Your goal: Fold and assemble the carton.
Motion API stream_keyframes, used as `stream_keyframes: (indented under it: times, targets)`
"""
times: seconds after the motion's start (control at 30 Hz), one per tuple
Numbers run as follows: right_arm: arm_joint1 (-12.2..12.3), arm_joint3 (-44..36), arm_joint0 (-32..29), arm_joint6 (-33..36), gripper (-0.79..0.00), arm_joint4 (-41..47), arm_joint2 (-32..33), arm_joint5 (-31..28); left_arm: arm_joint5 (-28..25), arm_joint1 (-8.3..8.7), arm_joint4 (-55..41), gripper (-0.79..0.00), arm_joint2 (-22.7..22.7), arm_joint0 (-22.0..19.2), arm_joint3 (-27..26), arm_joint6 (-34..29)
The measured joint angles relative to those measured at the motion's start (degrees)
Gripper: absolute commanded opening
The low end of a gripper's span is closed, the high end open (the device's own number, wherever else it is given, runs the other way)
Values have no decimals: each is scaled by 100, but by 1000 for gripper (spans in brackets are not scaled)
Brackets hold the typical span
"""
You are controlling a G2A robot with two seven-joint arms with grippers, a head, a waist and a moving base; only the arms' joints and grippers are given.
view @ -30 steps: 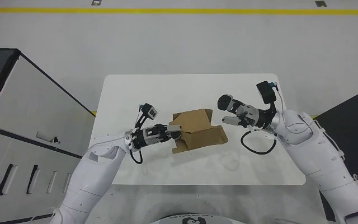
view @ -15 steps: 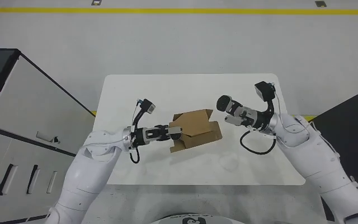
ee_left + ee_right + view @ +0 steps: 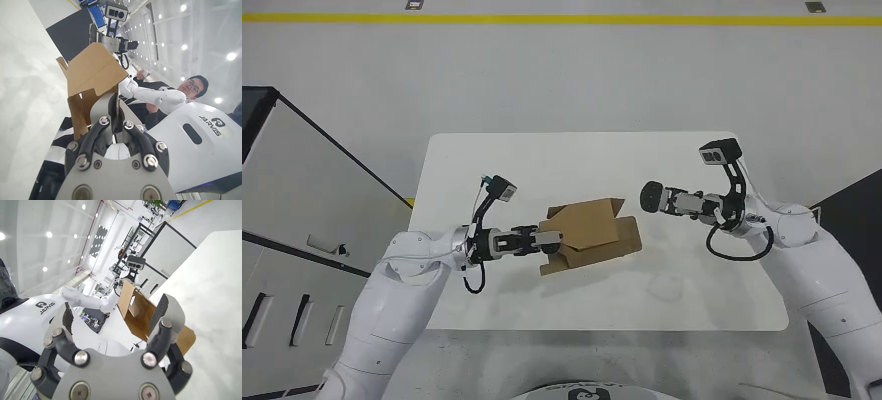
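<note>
While the left end effector (image 3: 548, 240) pinches one end wall of the carton (image 3: 587, 235) mid-tabletop (image 3: 482, 170), the right end effector (image 3: 651, 197) hangs spread near the opposite end, not touching. The carton's long axis runs between them, so the right arm seems nearer the loose flap

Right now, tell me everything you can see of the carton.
The carton is plain brown cardboard, partly opened into a hollow sleeve with loose end flaps, not yet closed. It rests near the middle of the white table. The left gripper is shut on one end panel's edge. The right gripper, open, is off the other end, not touching.
</note>
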Motion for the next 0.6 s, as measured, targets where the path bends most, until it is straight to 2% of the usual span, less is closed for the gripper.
stream_keyframes:
  times: [0.2,0.33,0.43,0.5,0.6]
  targets:
    - [-22,-95,-63,8,0,72,-83,167,65,2,131,-785,48,4,-88,83]
    - [-59,-26,-41,443,0,299,-172,486,20,7,40,-785,144,-77,-168,-38]
    - [-97,76,14,762,-43,491,-239,685,-10,15,30,-785,182,-165,-151,-129]
    - [-127,122,62,880,-114,530,-284,804,-21,19,69,-785,218,-220,-131,-152]
    - [-173,156,126,996,-111,558,-343,923,-21,22,96,-785,261,-288,-87,-114]
